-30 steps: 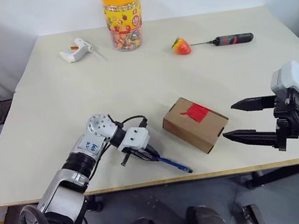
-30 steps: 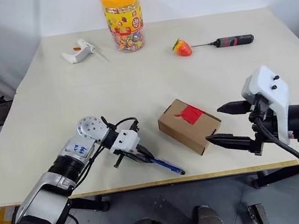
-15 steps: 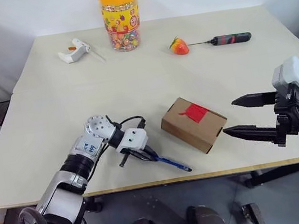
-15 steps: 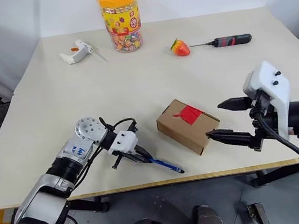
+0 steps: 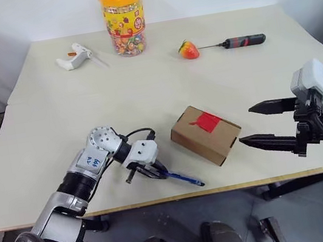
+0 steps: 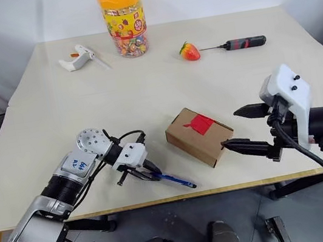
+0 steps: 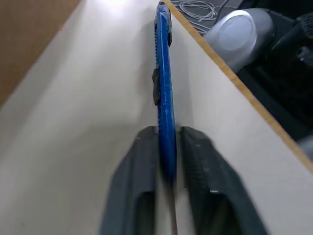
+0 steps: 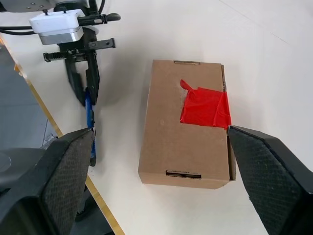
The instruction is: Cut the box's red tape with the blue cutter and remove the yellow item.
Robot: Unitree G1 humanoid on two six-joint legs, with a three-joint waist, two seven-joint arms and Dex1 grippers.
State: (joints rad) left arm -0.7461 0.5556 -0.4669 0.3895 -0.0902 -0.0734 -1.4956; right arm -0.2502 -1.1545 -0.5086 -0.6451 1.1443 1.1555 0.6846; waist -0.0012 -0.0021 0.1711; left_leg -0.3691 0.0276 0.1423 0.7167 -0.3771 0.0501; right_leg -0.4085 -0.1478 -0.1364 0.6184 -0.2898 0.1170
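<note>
Blue cutter (image 7: 164, 93) lies flat on the surface (image 5: 145, 93) near the front edge, its back end sitting between the left gripper's (image 5: 147, 171) fingers (image 7: 139, 181). They sit right alongside it w/ slim gaps, so can't tell if they're actually clamping. Box (image 5: 206, 134) sits just beside the cutter, toward the right edge, flaps shut, red tape (image 8: 204, 107) intact on top. Right gripper (image 5: 259, 124) hangs near the box's right end, fingers wide apart, not touching it.
</note>
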